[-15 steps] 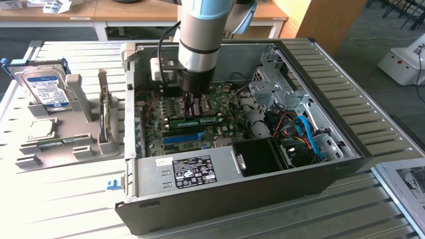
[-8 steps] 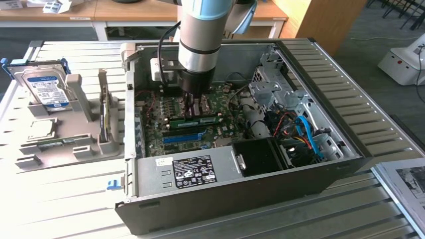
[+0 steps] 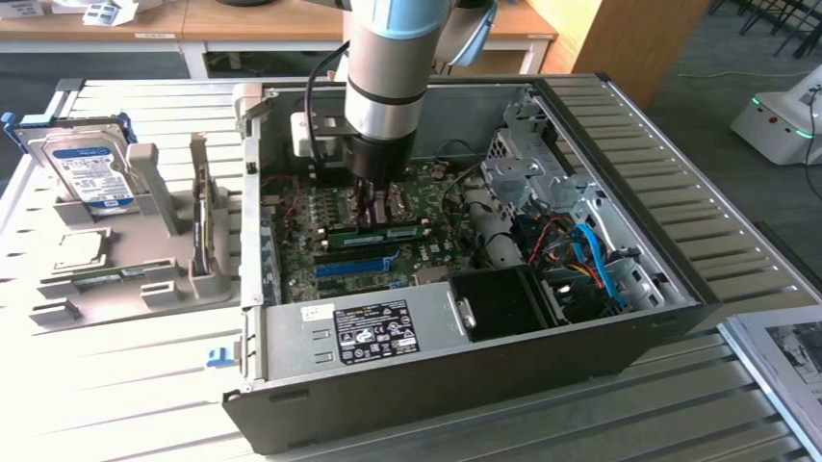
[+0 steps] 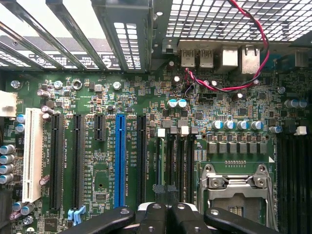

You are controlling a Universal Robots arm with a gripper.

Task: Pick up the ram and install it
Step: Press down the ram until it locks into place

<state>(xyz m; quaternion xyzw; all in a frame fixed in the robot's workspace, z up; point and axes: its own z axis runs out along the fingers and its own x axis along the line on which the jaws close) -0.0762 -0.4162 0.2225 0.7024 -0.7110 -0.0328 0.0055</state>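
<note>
Tables, pale and slatted (image 3: 719, 250), hold a big open computer case (image 3: 642, 318). Inside the case lies a green board (image 3: 302, 260) full of little parts. A silver box with a black label (image 3: 372, 332) sits in the case at the near side, with a black block (image 3: 507, 303) next to it. Blue and red wires (image 3: 598, 260) curl in the case toward the exterior view's right, under grey metal cages (image 3: 540, 159).

The arm (image 3: 392, 58) reaches straight down into the case. The gripper (image 3: 372, 207) hangs low over the green board, and its fingers are closed together. In the wrist view the black fingers (image 4: 163, 217) meet in the middle. What they hold, if anything, cannot be told.

The ram (image 3: 375, 232) is a thin green stick. It stands on edge in a slot on the board, right under the gripper and touching its tip. A blue slot (image 3: 353, 265) lies just beside the ram, on the near side. In the wrist view the blue slot (image 4: 119, 161) runs between black slots (image 4: 78, 161), and a white slot (image 4: 31, 153) sits farther off.

A grey stand (image 3: 141, 260) sits on the table at the exterior view's left, right beside the case. A hard drive (image 3: 84, 168) stands upright in the stand.
</note>
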